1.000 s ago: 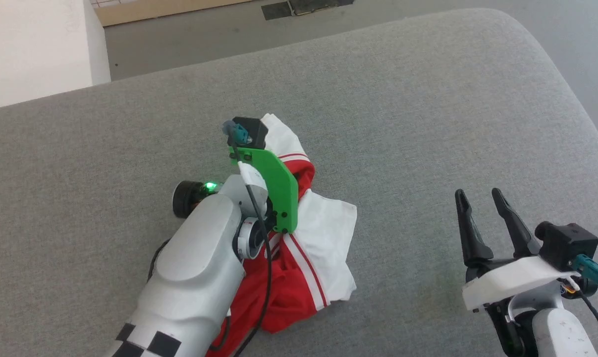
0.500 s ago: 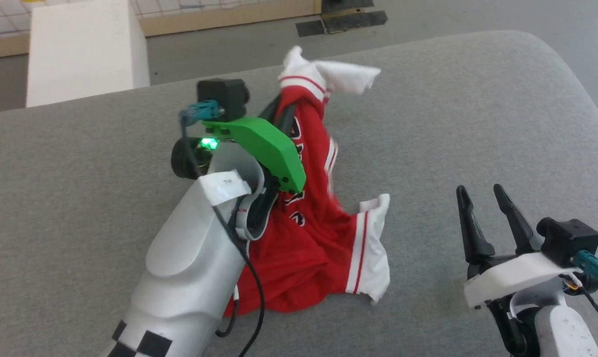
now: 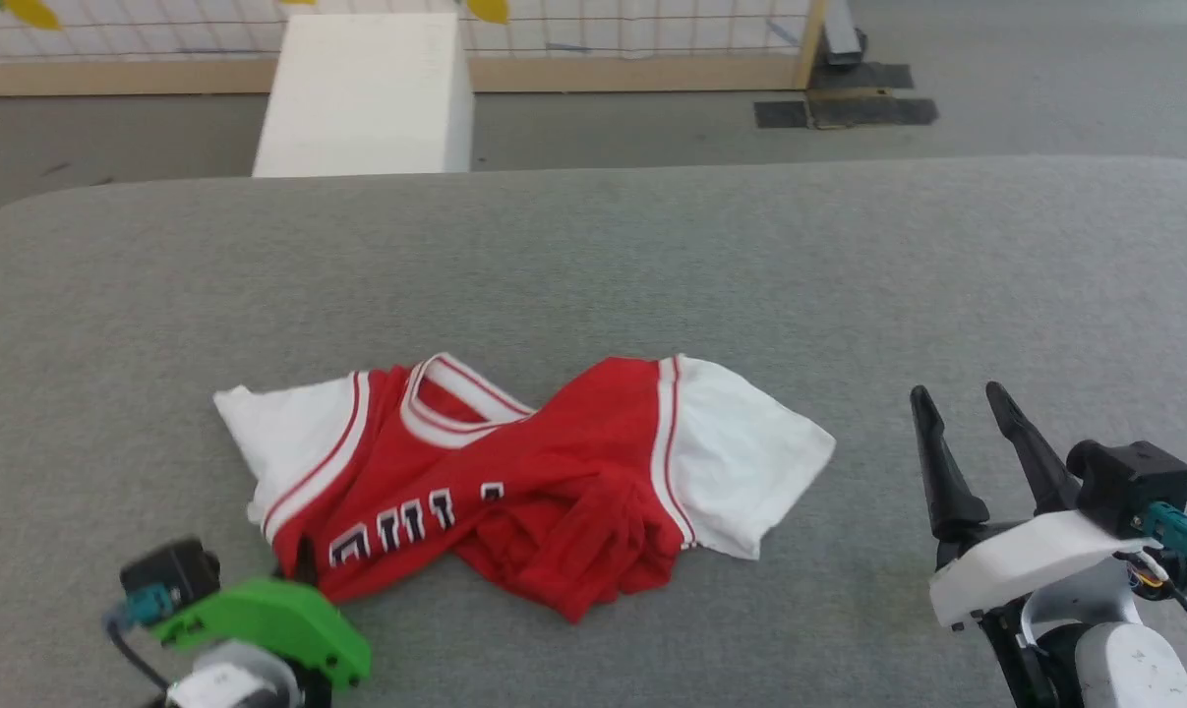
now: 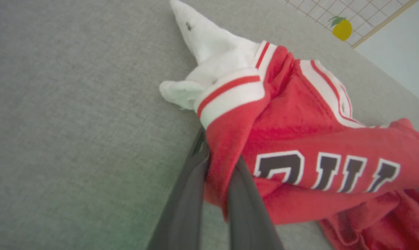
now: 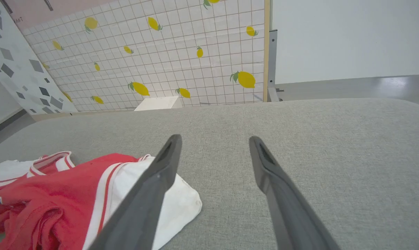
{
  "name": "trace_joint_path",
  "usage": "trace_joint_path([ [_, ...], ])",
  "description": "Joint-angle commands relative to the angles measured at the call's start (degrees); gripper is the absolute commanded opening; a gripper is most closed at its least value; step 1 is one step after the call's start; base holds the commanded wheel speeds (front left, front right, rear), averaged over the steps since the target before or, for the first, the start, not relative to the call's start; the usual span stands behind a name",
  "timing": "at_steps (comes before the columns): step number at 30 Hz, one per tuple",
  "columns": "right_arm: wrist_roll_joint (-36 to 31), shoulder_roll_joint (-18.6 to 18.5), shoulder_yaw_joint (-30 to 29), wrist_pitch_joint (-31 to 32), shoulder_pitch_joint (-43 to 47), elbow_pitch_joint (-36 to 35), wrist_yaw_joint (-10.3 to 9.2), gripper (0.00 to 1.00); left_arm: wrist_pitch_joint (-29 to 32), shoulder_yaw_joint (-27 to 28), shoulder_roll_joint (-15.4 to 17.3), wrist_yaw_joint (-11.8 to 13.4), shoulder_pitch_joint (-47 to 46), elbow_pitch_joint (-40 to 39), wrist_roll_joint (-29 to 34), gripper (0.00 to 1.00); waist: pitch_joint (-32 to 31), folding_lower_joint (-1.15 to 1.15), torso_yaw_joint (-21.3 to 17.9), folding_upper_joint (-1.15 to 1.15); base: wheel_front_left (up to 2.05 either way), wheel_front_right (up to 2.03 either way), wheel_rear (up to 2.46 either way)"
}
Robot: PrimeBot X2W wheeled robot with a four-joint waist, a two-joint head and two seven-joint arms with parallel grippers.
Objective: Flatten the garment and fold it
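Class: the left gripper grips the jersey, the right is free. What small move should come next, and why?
Probably the right gripper should reach to the nearer white sleeve and pinch its edge. The left gripper is shut on the garment by the other armhole, the right stands open, clear of the cloth, and the red body lies bunched between.

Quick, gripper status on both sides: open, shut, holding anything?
Left gripper: closed, pinching a red fold of the garment just below its striped armhole trim.
Right gripper: open, holding nothing.
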Motion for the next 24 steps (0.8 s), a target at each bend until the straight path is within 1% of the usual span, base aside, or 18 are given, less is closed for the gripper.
trace_joint_path([
  [1, -0.4, 0.0, 0.2, 0.4, 0.8, -0.4, -0.09, 1.0, 0.3, 0.0, -0.1, 0.4, 1.8, 0.0, -0.5, 0.0, -1.4, 0.0, 3.5, 0.0, 0.0, 0.0, 0.0],
  [5, -0.9, 0.0, 0.1, 2.9, 1.4, -0.5, -0.09, 1.0, 3.4, -1.9, -0.6, -0.5, 6.4, 1.1, -2.2, 0.0, -2.0, 0.0, 5.2, 0.0, 0.0, 0.0, 0.0],
  [6, -1.1, 0.0, 0.0, 3.8, 1.6, -0.4, -0.09, 1.0, 5.1, -2.9, -0.8, -1.3, 7.2, 1.4, -3.1, 0.37, -2.2, 0.0, 5.6, 0.0, 0.0, 0.0, 0.0],
  [7, -1.3, 0.0, -0.1, 4.8, 1.9, -0.2, -0.09, 1.0, 6.6, -3.7, -1.2, -2.1, 7.8, 1.3, -4.0, 0.92, -2.4, 0.0, 5.9, 0.0, 0.0, 0.0, 0.0],
  [8, -1.3, 0.0, -0.1, 5.2, 2.0, -0.1, -0.09, 1.0, 7.2, -4.1, -1.4, -2.6, 8.1, 1.0, -4.5, 1.0, -2.5, 0.0, 6.0, 0.0, 0.0, 0.0, 0.0],
  [9, -1.4, 0.0, -0.3, 6.1, 2.4, 0.0, -0.09, 1.0, 7.5, -4.2, -1.8, -3.4, 8.4, 0.3, -5.3, 1.0, -2.8, 0.0, 6.3, 0.0, 0.0, 0.0, 0.0],
  [11, -1.5, 0.0, -0.4, 7.0, 2.8, 0.1, -0.09, 1.0, 6.0, -3.8, -1.9, -4.3, 8.4, -0.6, -5.5, 1.0, -3.1, 0.0, 6.7, 0.0, 0.0, 0.0, 0.0],
  [14, -1.7, 0.0, -0.5, 7.5, 3.1, 0.2, -0.09, 1.0, 0.7, -2.2, -2.0, -4.1, 7.7, -2.0, -3.8, 1.0, -3.4, 0.0, 7.0, 0.0, 0.0, 0.0, 0.0],
  [19, -2.6, 0.0, 1.2, 6.7, 0.7, 1.4, -0.09, 1.0, -14.2, 0.8, -1.8, -4.1, 5.3, -3.4, 2.7, 1.0, -3.0, 0.0, 7.6, 0.0, 0.0, 0.0, 0.0],
  [21, -3.5, 0.0, 2.3, 6.5, -1.4, 2.9, -0.09, 1.0, -16.9, 1.2, -1.7, -4.3, 4.0, -3.4, 5.7, 1.0, -2.4, 0.0, 8.0, 0.0, 0.0, 0.0, 0.0],
  [24, -5.4, 0.0, 3.4, 7.1, -5.4, 6.6, -0.09, 1.0, -18.0, 1.7, -2.2, -5.3, 1.9, -3.5, 10.0, 1.0, -1.1, 0.0, 8.6, 0.0, 0.0, 0.0, 0.0],
])
